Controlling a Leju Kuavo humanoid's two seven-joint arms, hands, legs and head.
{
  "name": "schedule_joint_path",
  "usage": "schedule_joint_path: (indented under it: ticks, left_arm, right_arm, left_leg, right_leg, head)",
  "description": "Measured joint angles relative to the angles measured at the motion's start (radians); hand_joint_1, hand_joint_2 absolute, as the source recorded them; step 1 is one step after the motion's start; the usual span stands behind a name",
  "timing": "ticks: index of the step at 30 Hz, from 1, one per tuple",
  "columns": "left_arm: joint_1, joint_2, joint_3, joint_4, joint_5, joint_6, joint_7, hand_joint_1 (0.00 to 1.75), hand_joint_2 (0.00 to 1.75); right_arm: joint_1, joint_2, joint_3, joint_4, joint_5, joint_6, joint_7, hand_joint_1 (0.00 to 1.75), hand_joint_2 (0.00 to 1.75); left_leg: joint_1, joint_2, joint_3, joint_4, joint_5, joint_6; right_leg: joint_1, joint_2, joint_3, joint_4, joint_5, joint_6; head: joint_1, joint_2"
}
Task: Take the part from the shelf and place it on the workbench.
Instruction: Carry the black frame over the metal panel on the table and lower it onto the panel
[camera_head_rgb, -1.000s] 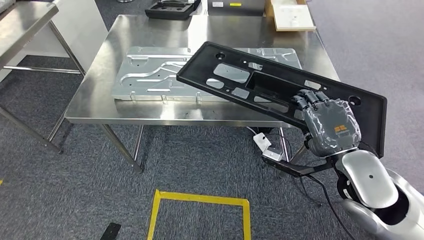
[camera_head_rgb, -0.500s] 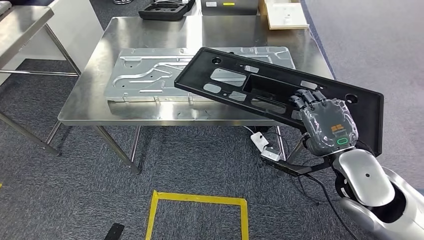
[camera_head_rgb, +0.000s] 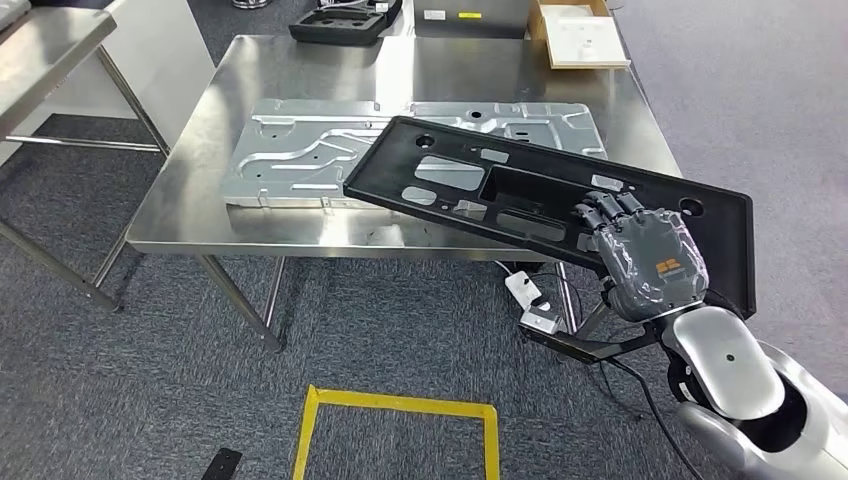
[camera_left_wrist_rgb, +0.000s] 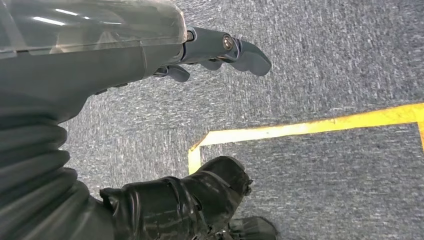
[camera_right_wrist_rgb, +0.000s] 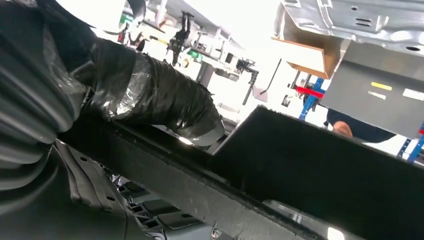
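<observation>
Step in hand: carrying the part to the workbench; the set-down is not yet done.
Part: the black panel (camera_head_rgb: 520, 190), tilted, its far end over the steel tabletop (camera_head_rgb: 300, 70) and above the silver stamped plate (camera_head_rgb: 300, 160), its near end out past the table's front edge.
Right hand (camera_head_rgb: 650, 255): grips the panel's near long edge, fingers curled over it.
Left hand (camera_left_wrist_rgb: 220, 50): hangs over the carpet, holding nothing, fingers loosely curled.
Next move: likely level the panel, carry it further over the tabletop, lower it, then let go.
</observation>
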Motion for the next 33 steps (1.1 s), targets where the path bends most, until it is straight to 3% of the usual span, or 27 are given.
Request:
schedule_joint_path:
  ticks: [4, 6, 8, 10, 11, 12, 13, 14, 15, 19, 20, 22, 24, 26, 27, 28, 30, 31, 32, 33]
  left_arm:
    - [0.002, 0.000, -0.001, 0.000, 0.006, 0.000, -0.004, 0.00, 1.75]
    - [0.003, -0.001, -0.001, 0.000, 0.010, -0.001, -0.007, 0.00, 1.75]
    - [0.005, -0.002, -0.001, 0.000, 0.013, -0.001, -0.010, 0.00, 1.75]
    - [0.012, -0.001, -0.001, 0.000, 0.016, -0.001, -0.011, 0.00, 1.75]
    - [0.016, -0.001, -0.001, 0.000, 0.017, -0.001, -0.011, 0.00, 1.75]
    - [0.020, -0.001, -0.001, 0.000, 0.017, -0.002, -0.012, 0.00, 1.75]
    - [0.022, -0.001, -0.001, 0.000, 0.017, -0.002, -0.013, 0.00, 1.75]
    - [0.023, 0.000, -0.001, 0.000, 0.017, -0.002, -0.013, 0.00, 1.75]
    - [0.023, 0.000, -0.001, 0.000, 0.017, -0.002, -0.014, 0.00, 1.75]
    - [0.024, 0.003, -0.001, 0.000, 0.017, -0.002, -0.016, 0.00, 1.75]
    - [0.023, 0.004, -0.001, 0.000, 0.017, -0.002, -0.017, 0.00, 1.75]
    - [0.020, 0.004, -0.003, 0.000, 0.017, -0.002, -0.018, 0.00, 1.75]
    - [0.021, 0.004, -0.008, 0.000, 0.018, -0.002, -0.020, 0.00, 1.75]
    - [0.025, 0.004, -0.012, 0.000, 0.020, -0.002, -0.021, 0.00, 1.75]
    - [0.027, 0.004, -0.012, 0.000, 0.023, -0.002, -0.021, 0.00, 1.75]
    - [0.028, 0.004, -0.012, 0.000, 0.028, 0.000, -0.021, 0.00, 1.75]
    - [0.029, 0.004, -0.013, 0.000, 0.039, 0.007, -0.019, 0.00, 1.75]
    - [0.028, 0.004, -0.013, 0.000, 0.044, 0.010, -0.019, 0.00, 1.75]
    - [0.028, 0.004, -0.013, 0.000, 0.046, 0.012, -0.021, 0.00, 1.75]
    - [0.029, 0.004, -0.013, 0.000, 0.047, 0.013, -0.022, 0.00, 1.75]
  right_arm:
    - [0.008, 0.000, -0.001, 0.000, 0.000, -0.002, 0.000, 1.75, 1.75]
    - [0.012, 0.000, -0.002, 0.000, 0.000, -0.002, 0.000, 1.75, 1.75]
    - [0.013, 0.001, -0.002, 0.000, 0.000, -0.001, -0.001, 1.75, 1.75]
    - [0.017, 0.001, -0.002, 0.000, 0.000, 0.001, -0.001, 1.75, 1.75]
    - [0.019, 0.001, -0.002, 0.000, 0.000, 0.003, -0.001, 1.75, 1.75]
    - [0.021, 0.001, -0.002, 0.000, 0.001, 0.004, -0.001, 1.75, 1.75]
    - [0.023, 0.001, -0.002, 0.000, 0.001, 0.005, -0.001, 1.75, 1.75]
    - [0.023, 0.001, -0.002, 0.000, 0.001, 0.006, -0.001, 1.75, 1.75]
    - [0.023, 0.001, -0.003, 0.000, 0.002, 0.006, -0.001, 1.75, 1.75]
    - [0.027, 0.001, -0.005, -0.003, 0.003, 0.007, 0.000, 1.75, 1.75]
    - [0.029, 0.001, -0.006, -0.003, 0.003, 0.007, 0.000, 1.75, 1.75]
    - [0.028, 0.001, -0.007, -0.003, 0.004, 0.008, 0.000, 1.75, 1.75]
    - [0.030, 0.001, -0.009, -0.003, 0.005, 0.010, 0.000, 1.75, 1.75]
    - [0.037, 0.002, -0.009, -0.003, 0.006, 0.014, 0.000, 1.75, 1.75]
    - [0.041, 0.002, -0.009, -0.003, 0.006, 0.017, 0.000, 1.75, 1.75]
    - [0.045, 0.002, -0.010, -0.003, 0.006, 0.021, 0.001, 1.75, 1.75]
    - [0.050, 0.003, -0.011, -0.002, 0.005, 0.036, 0.007, 1.75, 1.75]
    - [0.054, 0.003, -0.013, 0.000, 0.002, 0.045, 0.012, 1.75, 1.75]
    - [0.059, 0.004, -0.016, 0.002, -0.003, 0.054, 0.019, 1.75, 1.75]
    - [0.066, 0.005, -0.020, 0.004, -0.009, 0.060, 0.026, 1.75, 1.75]
  left_leg:
    - [-0.002, 0.001, 0.007, -0.003, -0.018, -0.021]
    - [0.001, 0.003, -0.011, 0.050, -0.043, -0.032]
    - [0.004, 0.003, -0.085, 0.178, -0.083, -0.039]
    - [0.005, 0.003, -0.165, 0.276, -0.086, -0.041]
    - [0.005, 0.003, -0.183, 0.273, -0.058, -0.039]
    - [0.004, 0.003, -0.181, 0.231, -0.011, -0.034]
    - [0.003, 0.003, -0.165, 0.162, 0.043, -0.027]
    - [0.000, 0.003, -0.142, 0.098, 0.080, -0.019]
    - [-0.004, 0.003, -0.120, 0.048, 0.098, -0.013]
    - [-0.014, 0.003, -0.065, -0.012, 0.077, 0.003]
    - [-0.011, 0.003, -0.050, -0.021, 0.072, 0.008]
    - [-0.006, 0.002, -0.023, -0.033, 0.062, 0.014]
    - [-0.003, 0.001, 0.001, -0.036, 0.043, 0.017]
    - [-0.001, 0.000, 0.030, -0.036, 0.021, 0.016]
    - [0.001, -0.002, 0.047, -0.035, 0.010, 0.013]
    - [0.003, -0.004, 0.063, -0.035, -0.002, 0.009]
    - [0.004, -0.008, 0.086, -0.030, -0.028, -0.003]
    - [0.002, -0.009, 0.091, -0.026, -0.041, -0.010]
    - [0.001, -0.009, 0.096, -0.026, -0.052, -0.017]
    - [-0.001, -0.009, 0.101, -0.021, -0.058, -0.023]
  right_leg:
    - [0.001, 0.004, 0.028, -0.029, -0.015, -0.025]
    - [-0.002, 0.002, 0.049, -0.040, -0.021, -0.038]
    - [-0.001, 0.001, 0.067, -0.044, -0.033, -0.045]
    - [0.002, 0.001, 0.087, -0.045, -0.051, -0.047]
    - [0.004, 0.002, 0.100, -0.045, -0.061, -0.047]
    - [0.006, 0.003, 0.116, -0.045, -0.073, -0.047]
    - [0.008, 0.003, 0.131, -0.046, -0.084, -0.046]
    - [0.011, 0.004, 0.141, -0.047, -0.096, -0.044]
    - [0.011, 0.005, 0.149, -0.049, -0.106, -0.039]
    - [0.004, 0.008, 0.173, -0.039, -0.108, -0.016]
    - [0.003, 0.007, 0.163, -0.008, -0.099, -0.012]
    - [0.002, 0.006, 0.097, 0.094, -0.103, -0.004]
    - [0.001, 0.005, 0.003, 0.204, -0.149, 0.004]
    - [-0.004, 0.004, -0.058, 0.229, -0.194, 0.011]
    - [-0.006, 0.004, -0.066, 0.198, -0.186, 0.013]
    - [-0.008, 0.003, -0.063, 0.144, -0.149, 0.014]
    - [-0.010, -0.003, -0.049, 0.026, -0.027, 0.012]
    - [-0.009, -0.006, -0.042, -0.008, 0.019, 0.006]
    - [-0.007, -0.008, -0.039, -0.021, 0.044, -0.001]
    - [-0.006, -0.008, -0.034, -0.020, 0.044, -0.010]
  head:
    - [-0.002, 0.000]
    - [-0.007, 0.000]
    - [-0.011, 0.000]
    - [-0.012, 0.000]
    - [-0.012, 0.000]
    - [-0.012, 0.000]
    - [-0.012, 0.000]
    - [-0.010, 0.000]
    - [-0.008, 0.000]
    - [-0.006, 0.000]
    - [-0.006, 0.000]
    - [-0.004, 0.000]
    - [-0.002, 0.000]
    - [-0.001, 0.000]
    - [-0.001, 0.000]
    - [-0.001, 0.000]
    - [0.000, 0.000]
    - [0.000, 0.000]
    - [0.000, 0.000]
    - [-0.001, 0.000]
